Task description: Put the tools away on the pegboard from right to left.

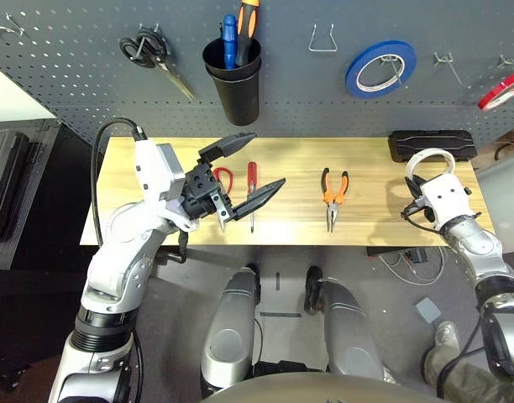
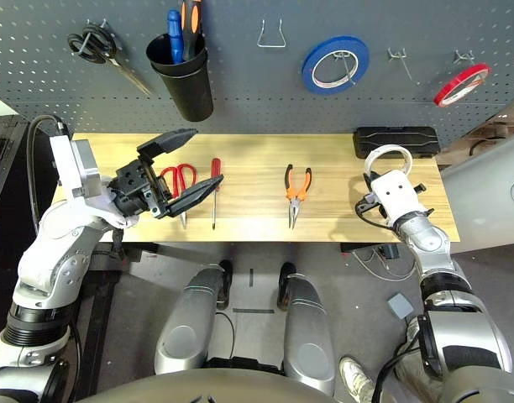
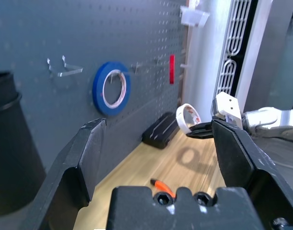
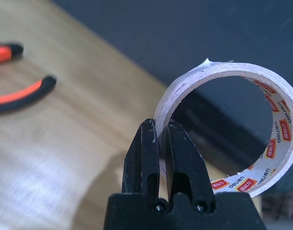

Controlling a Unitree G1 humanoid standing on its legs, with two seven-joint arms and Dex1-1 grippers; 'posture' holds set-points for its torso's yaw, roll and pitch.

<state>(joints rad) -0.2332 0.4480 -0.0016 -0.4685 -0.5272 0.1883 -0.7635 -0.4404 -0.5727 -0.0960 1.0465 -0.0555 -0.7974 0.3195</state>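
Right gripper jaws pinch the cream tape roll; left gripper jaws gape, holding nothing

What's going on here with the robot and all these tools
The robot is putting tools onto the pegboard. Its right claw is shut on the wall of the cream tape roll, held up off the table near its right end. The left claw hangs open above the table's left part. The pliers, screwdriver and red-handled scissors lie on the wood, not yet put away.

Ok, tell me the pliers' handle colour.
Orange and black pliers, clearest in the left eye view.
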